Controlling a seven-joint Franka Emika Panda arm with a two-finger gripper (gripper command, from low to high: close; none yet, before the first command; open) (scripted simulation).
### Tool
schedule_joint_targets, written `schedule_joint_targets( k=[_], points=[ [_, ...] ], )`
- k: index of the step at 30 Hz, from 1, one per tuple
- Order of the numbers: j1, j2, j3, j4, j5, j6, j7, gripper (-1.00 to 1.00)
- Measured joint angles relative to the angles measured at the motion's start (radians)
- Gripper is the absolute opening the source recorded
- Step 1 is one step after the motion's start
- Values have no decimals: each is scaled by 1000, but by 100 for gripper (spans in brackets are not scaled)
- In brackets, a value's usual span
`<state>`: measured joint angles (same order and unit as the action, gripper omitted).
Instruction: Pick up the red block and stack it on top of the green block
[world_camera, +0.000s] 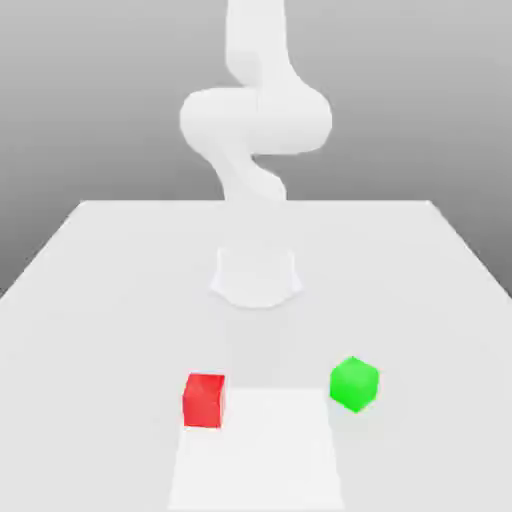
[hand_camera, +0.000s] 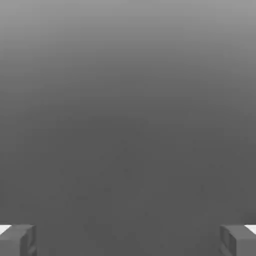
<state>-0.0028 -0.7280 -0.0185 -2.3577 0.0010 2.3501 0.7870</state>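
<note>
You see a small red cube (world_camera: 204, 400) resting on the pale grey worktop (world_camera: 100, 300), toward the exterior view's left. A small green cube (world_camera: 354, 383) sits well apart, rightward. The hand (hand_camera: 128, 240) appears spread wide, fingertips (hand_camera: 17, 240) holding nothing.

Simulated robot test scene, not real room. Evidence: flat white tabletop (world_camera: 110, 290) without texture, plain grey gradient backdrop, no walls or furniture. Smooth white untextured robot arm (world_camera: 255, 120) rises from round base at table's 12 o'clock side. Small matte red cube (world_camera: 204, 400) near 7 o'clock, small matte green cube (world_camera: 354, 383) near 5 o'clock, uniformly coloured, well apart.
</note>
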Motion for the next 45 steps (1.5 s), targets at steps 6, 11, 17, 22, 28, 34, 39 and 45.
schedule_joint_targets(
  k=[6,11,17,22,28,34,39,45],
  points=[
    [-11,209,-47,-158,3,142,-37,0],
    [-25,384,-77,-289,3,259,-66,0],
    [-54,632,-112,-465,-14,425,-93,0],
    [-60,823,-100,-475,48,578,-146,0],
    [-104,928,-45,-461,95,667,-179,-100],
    [-94,882,-62,-467,68,629,-161,-100],
    [-99,709,-76,-493,-5,482,-108,-100],
    [126,571,49,-535,49,386,-234,-100]
  ],
)
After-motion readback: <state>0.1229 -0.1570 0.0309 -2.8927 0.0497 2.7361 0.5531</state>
